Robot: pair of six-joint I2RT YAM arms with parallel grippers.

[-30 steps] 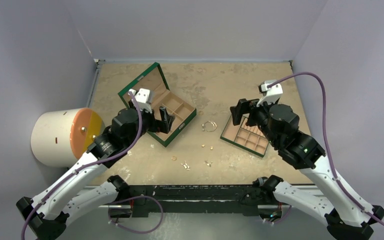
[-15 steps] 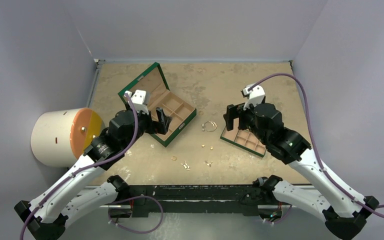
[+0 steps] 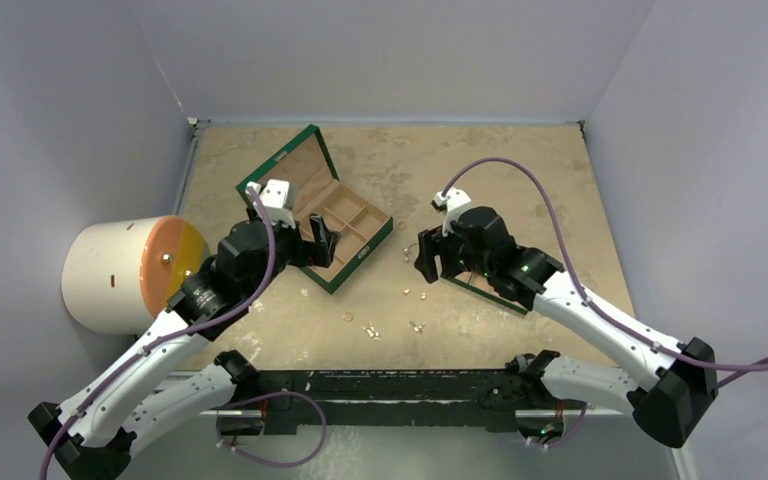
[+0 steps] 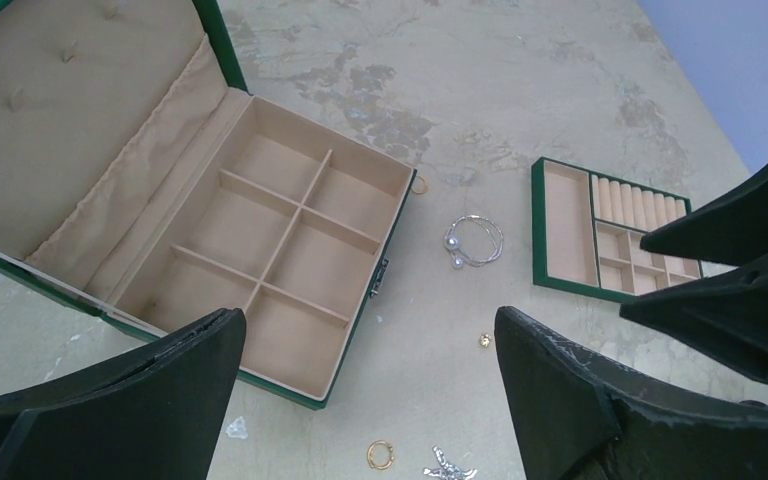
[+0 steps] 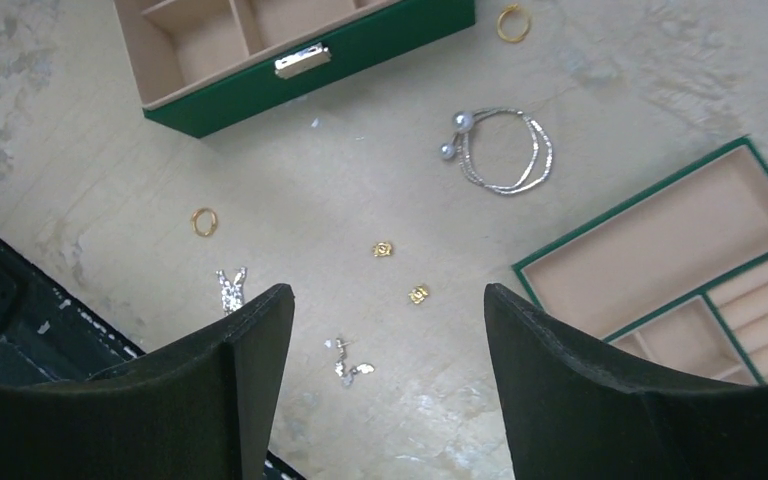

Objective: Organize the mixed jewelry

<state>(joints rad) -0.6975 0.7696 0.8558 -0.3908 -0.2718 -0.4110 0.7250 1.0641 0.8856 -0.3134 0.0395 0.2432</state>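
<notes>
The mixed jewelry (image 5: 383,249) lies loose on the bare desk (image 5: 90,130). It is scattered through the middle of the right wrist view, between the green box (image 5: 390,42) at the top and the divided tray (image 5: 650,232) at the right. There is a silver bangle (image 5: 508,150) with two pearls, two gold rings (image 5: 204,221), two gold studs and two glittery clusters (image 5: 230,288). No piece is in a compartment yet.

The left jaws and the right jaws both stand wide apart and hold nothing. The right jaws hang above the studs.

The main risk is probably a missed or glancing pinch. The pieces are tiny and lie flat, so broad tips could close over a stud or flick it aside. A flicked piece might go over the desk edge at the lower left, which is near the clusters. The two studs lie near each other, so closing on one could nudge the other. The thin bangle may slip or snag. If both arms reach for this central patch, they could collide.
</notes>
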